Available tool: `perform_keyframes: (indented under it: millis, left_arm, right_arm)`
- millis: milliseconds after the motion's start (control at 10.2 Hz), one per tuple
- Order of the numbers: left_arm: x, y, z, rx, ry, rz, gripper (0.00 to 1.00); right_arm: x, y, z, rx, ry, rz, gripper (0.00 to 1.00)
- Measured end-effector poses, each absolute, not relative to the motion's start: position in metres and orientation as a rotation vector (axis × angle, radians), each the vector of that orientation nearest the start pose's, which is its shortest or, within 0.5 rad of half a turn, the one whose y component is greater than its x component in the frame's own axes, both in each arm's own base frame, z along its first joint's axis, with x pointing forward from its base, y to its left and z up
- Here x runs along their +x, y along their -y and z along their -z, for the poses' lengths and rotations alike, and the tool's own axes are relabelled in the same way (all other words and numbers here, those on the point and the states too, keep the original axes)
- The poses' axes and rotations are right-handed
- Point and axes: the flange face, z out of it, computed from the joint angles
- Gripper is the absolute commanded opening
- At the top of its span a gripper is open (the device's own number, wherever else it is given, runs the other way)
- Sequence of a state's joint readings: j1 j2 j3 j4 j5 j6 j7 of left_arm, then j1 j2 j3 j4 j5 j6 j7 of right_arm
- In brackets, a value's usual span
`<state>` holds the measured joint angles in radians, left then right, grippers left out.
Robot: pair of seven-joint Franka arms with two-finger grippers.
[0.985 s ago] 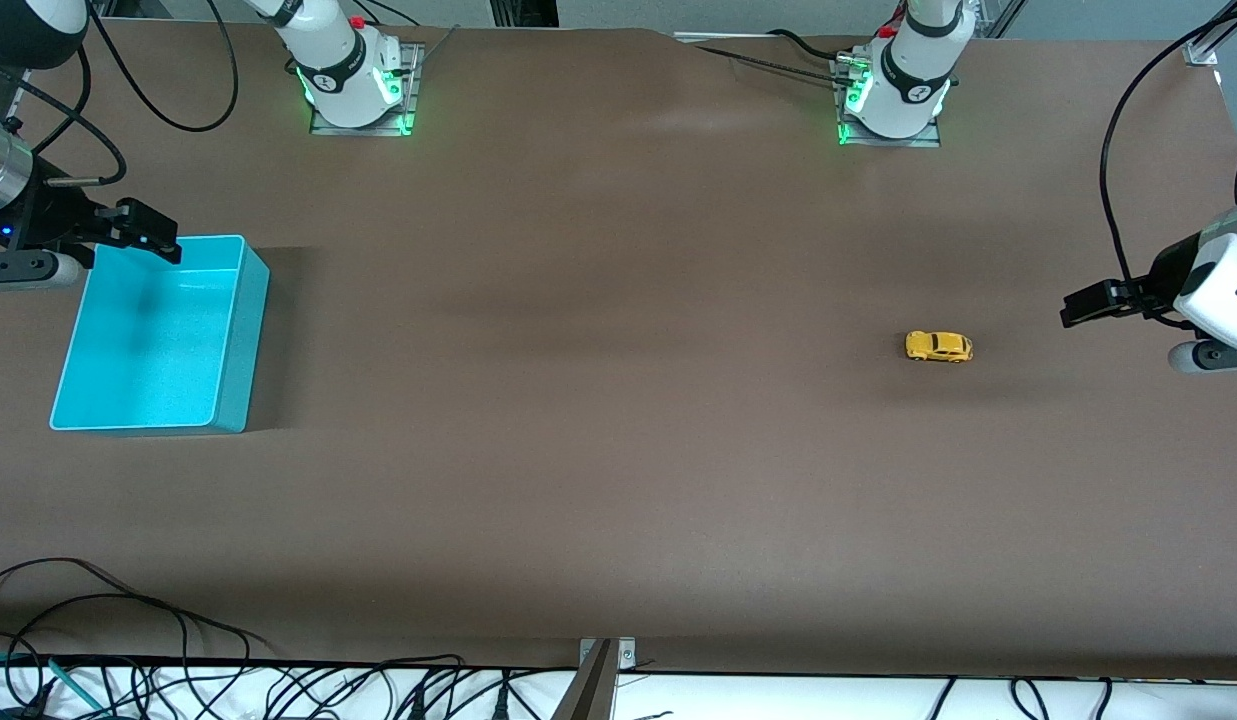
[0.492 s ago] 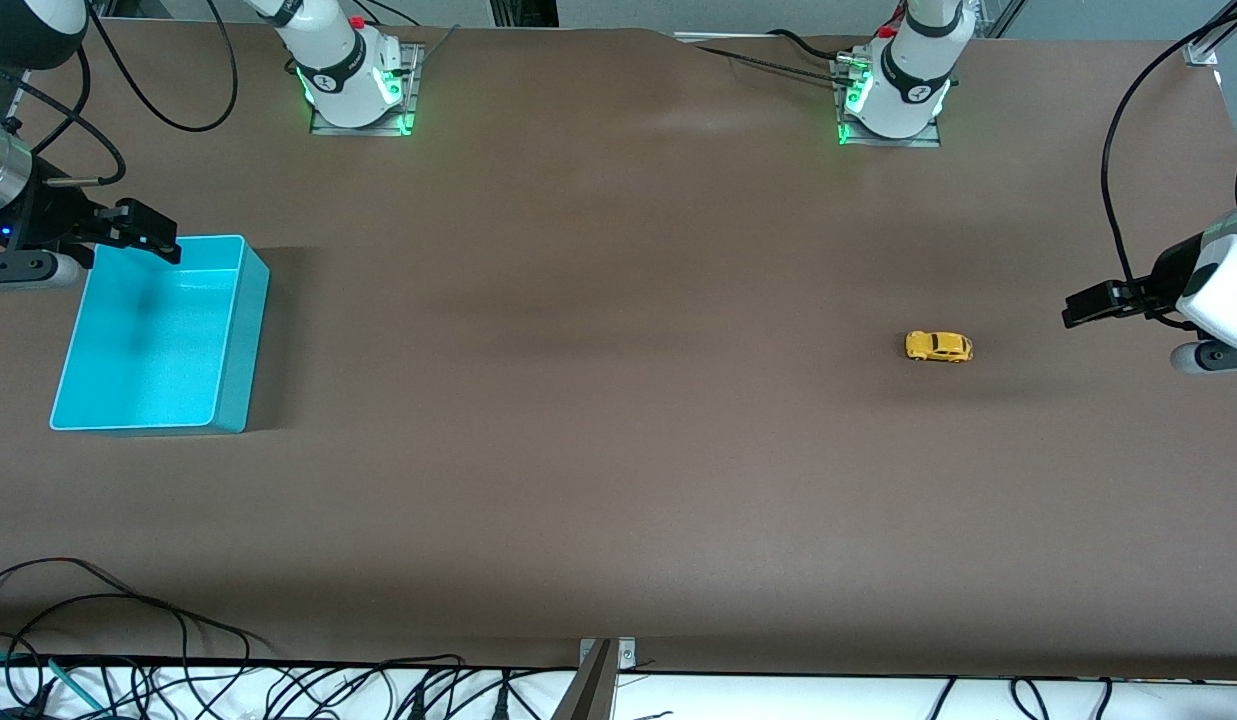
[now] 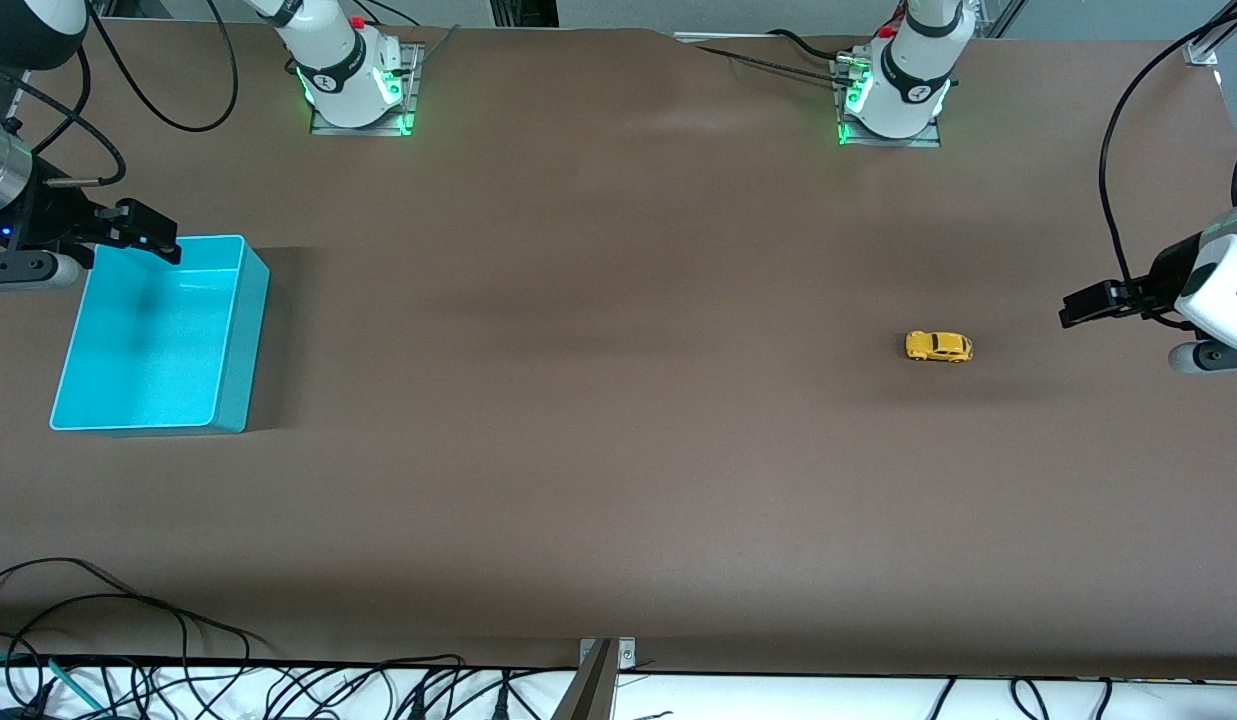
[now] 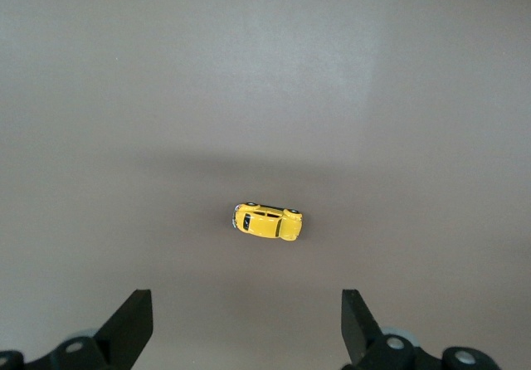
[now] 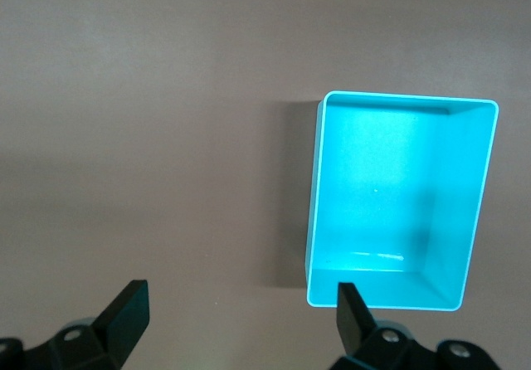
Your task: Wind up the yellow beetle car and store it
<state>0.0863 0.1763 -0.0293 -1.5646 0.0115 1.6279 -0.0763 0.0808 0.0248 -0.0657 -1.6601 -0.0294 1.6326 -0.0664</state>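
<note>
The yellow beetle car [image 3: 939, 346] [image 4: 267, 221] stands on its wheels on the brown table, toward the left arm's end. My left gripper [image 3: 1090, 303] [image 4: 246, 324] hangs open and empty in the air beside the car, toward the table's end. Its black fingers [image 4: 133, 324] stand wide apart with the car well clear of them. At the right arm's end, the right gripper [image 3: 143, 232] [image 5: 241, 318] hovers open and empty over the upper corner of the turquoise bin [image 3: 240, 330] [image 5: 317, 189], which holds nothing.
Both arm bases [image 3: 350, 75] [image 3: 898, 85] stand along the table's edge farthest from the front camera. Black cables [image 3: 1113, 170] loop down to the left arm's wrist. More cables [image 3: 178, 680] lie along the near edge.
The left gripper has not moved. The right arm, the car and the bin have stayed put.
</note>
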Motion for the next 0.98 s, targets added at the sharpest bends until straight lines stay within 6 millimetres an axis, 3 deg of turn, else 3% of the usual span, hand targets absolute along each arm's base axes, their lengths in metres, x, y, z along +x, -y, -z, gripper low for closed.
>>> perform_keyframes:
  millis: [591, 788, 985]
  left_arm:
    - [0.604, -0.037, -0.527, -3.121, 0.228, -0.184, 1.0]
    - [0.605, -0.036, -0.519, -3.1, 0.377, -0.207, 1.0]
    - [0.608, -0.034, -0.501, -3.035, 0.651, -0.254, 1.0]
  right_arm:
    - [0.566, -0.006, -0.572, -3.168, 0.134, -0.075, 1.0]
    - [0.566, -0.007, -0.571, -3.167, 0.144, -0.077, 1.0]
    - [0.566, -0.007, -0.571, -3.166, 0.166, -0.078, 1.0]
